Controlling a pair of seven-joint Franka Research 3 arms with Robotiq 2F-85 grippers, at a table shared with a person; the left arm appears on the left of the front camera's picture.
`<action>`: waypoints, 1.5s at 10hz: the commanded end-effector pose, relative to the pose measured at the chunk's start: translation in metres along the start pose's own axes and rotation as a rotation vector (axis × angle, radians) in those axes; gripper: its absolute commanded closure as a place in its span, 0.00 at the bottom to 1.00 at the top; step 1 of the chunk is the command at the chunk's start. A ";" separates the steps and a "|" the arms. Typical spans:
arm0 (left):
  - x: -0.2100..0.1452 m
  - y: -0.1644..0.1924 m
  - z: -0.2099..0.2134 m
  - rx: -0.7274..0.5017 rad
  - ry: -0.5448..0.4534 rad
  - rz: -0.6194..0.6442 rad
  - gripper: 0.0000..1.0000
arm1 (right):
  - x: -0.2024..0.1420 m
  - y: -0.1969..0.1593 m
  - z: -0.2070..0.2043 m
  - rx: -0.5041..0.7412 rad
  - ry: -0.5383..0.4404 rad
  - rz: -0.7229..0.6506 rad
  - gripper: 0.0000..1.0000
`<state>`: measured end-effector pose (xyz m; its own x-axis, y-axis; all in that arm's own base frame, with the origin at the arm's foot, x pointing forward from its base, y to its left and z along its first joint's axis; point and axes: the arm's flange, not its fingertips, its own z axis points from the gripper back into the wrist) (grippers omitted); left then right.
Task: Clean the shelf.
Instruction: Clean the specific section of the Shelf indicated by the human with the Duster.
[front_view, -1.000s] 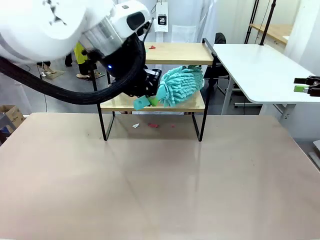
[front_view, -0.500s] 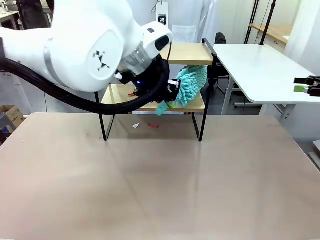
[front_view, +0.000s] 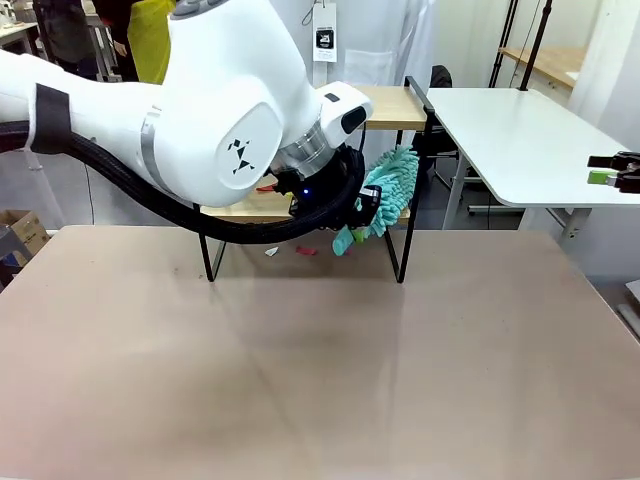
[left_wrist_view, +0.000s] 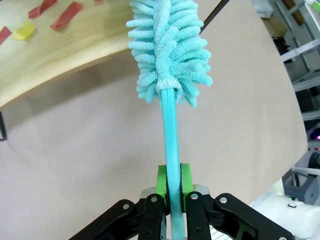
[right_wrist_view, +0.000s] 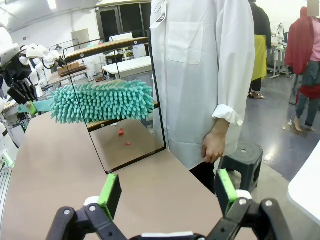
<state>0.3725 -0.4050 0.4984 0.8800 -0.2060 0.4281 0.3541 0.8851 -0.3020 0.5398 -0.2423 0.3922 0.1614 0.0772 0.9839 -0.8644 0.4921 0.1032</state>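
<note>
Clamped shut in the left gripper (left_wrist_view: 170, 180), green pads tight on both sides of it: the thin teal handle (left_wrist_view: 170, 125) of a fluffy duster (front_view: 392, 185). Reached in from the left on a bulky white arm (front_view: 220, 120), with the duster head at the right-hand end of the shelf (front_view: 395, 105), level with the lower board (left_wrist_view: 60, 55) and jutting partly past its front edge over the table (front_view: 320, 380). Set at the far middle of that table, a two-tier rack of light wood in a thin black frame, upright on its legs. Scattered on the lower board, red strips (left_wrist_view: 67, 8) and a yellow bit (left_wrist_view: 24, 31); on the table under the rack, a few red scraps (front_view: 305, 250) and a white scrap (front_view: 271, 251). Held well off to the right of the shelf, the right gripper (right_wrist_view: 167, 192), jaws spread wide with nothing between the green pads. Beyond the shelf's end rail, seen from that wrist, a person in a white coat (right_wrist_view: 200, 75), one hand (right_wrist_view: 215, 142) hanging at the side.
</note>
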 end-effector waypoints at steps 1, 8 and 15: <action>0.000 0.001 0.005 -0.001 -0.018 -0.021 0.87 | 0.002 0.000 -0.001 -0.006 0.003 0.005 0.00; -0.010 0.005 -0.007 0.142 0.011 0.065 0.87 | 0.002 0.000 -0.001 -0.006 0.003 0.005 0.00; -0.023 0.046 0.015 0.300 0.074 0.158 0.87 | 0.002 0.000 -0.001 -0.006 0.003 0.005 0.00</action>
<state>0.3691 -0.3614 0.4875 0.9319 -0.1204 0.3422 0.1789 0.9731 -0.1449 0.5398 -0.2423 0.3922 0.1613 0.0772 0.9839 -0.8644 0.4921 0.1031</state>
